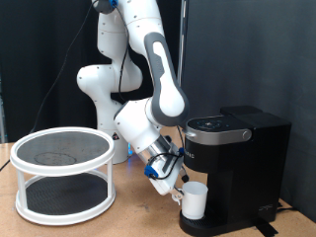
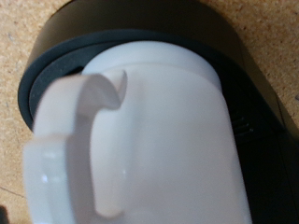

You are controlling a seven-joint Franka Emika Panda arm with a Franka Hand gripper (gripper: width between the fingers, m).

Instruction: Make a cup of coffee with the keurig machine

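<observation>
Low at the centre-right of the exterior view, the cup [image 1: 195, 200] stands on the round drip base of the keurig machine [image 1: 240, 158], under its brew head, with the gripper [image 1: 176, 185] right beside it at its left. The fingers are apart, not clamped on the handle, though they seem to be at it. On the wooden tabletop [image 1: 128, 219] at lower left stands a white mesh rack [image 1: 63, 174]; the wrist view shows the cup [image 2: 159, 140] and its handle close up.
</observation>
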